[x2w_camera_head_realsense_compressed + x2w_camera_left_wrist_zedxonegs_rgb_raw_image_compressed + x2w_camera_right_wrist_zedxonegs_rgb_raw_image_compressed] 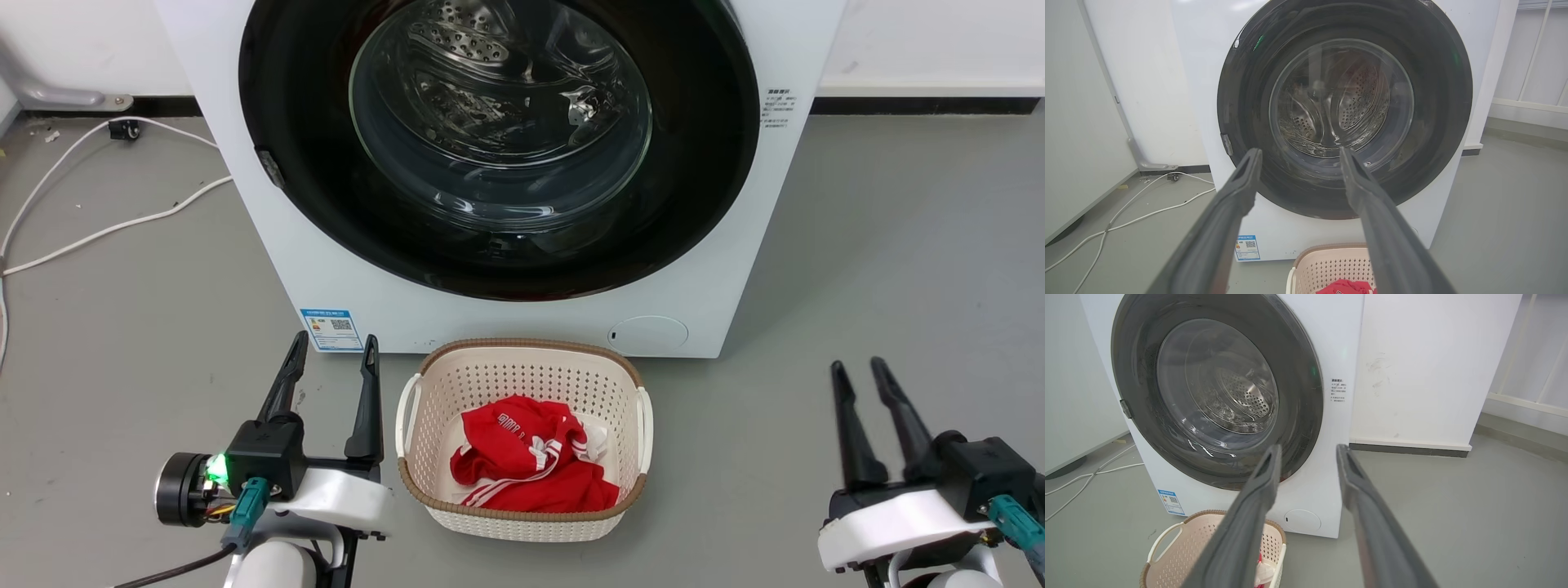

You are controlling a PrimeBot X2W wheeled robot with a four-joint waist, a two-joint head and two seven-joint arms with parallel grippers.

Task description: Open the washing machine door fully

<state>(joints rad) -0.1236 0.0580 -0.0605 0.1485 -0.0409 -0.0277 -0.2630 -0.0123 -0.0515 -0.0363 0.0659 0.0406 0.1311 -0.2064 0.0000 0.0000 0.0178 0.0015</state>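
Currently the washing machine door (500,122) sits shut against the washing machine (294,261), far centre. Left gripper (335,339) and right gripper (857,363), fingers spread and empty, hover near, flanking the laundry basket (522,351).

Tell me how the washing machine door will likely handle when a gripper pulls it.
The washing machine door looks rigid, so it should swing as one piece, probably hinged opposite the small tab on its left edge. Its glossy black rim seems slippery to grip. The bulging glass window suggests some weight.
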